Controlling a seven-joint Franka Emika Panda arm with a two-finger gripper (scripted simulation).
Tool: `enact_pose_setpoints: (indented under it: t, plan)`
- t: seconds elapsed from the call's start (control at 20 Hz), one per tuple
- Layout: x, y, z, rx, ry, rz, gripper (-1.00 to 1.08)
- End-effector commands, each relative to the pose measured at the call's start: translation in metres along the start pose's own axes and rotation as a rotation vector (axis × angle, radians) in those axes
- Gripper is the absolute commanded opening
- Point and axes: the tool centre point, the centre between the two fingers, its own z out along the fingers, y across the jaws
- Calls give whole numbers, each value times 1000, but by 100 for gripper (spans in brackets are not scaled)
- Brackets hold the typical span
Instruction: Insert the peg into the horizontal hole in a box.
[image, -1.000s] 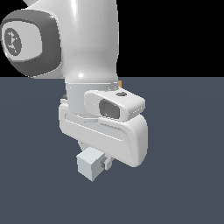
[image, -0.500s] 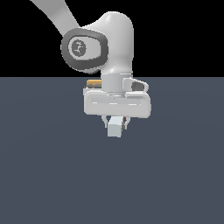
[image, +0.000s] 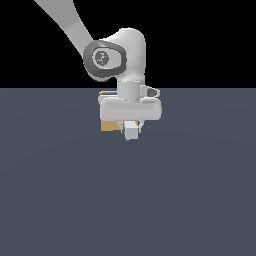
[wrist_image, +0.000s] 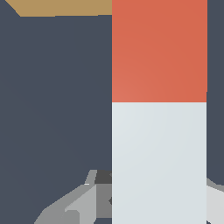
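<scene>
- Exterior view: the arm (image: 117, 57) comes down from the upper left of the frame, its gripper (image: 131, 131) just above frame centre, over the grey floor (image: 125, 200).
- The gripper is closed on the peg (image: 131, 132), whose pale square end faces the camera between the fingers.
- The box (image: 110, 125) shows as a tan patch just left of the gripper, mostly hidden behind the hand; its hole cannot be seen.
- Wrist view: the peg (wrist_image: 159, 109) fills the right half, grey-white part by the fingers (wrist_image: 74, 205), red-orange part beyond; a strip of the box (wrist_image: 65, 6) lies at the top left edge, running right up to the peg.
</scene>
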Motion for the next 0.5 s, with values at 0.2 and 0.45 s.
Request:
enact_pose_setpoints:
  t: [0.2, 0.45]
  plan:
    - [5, -1, 0, 0, 0, -16, -100]
    - [4, 0, -4, -5, -2, -24, -100]
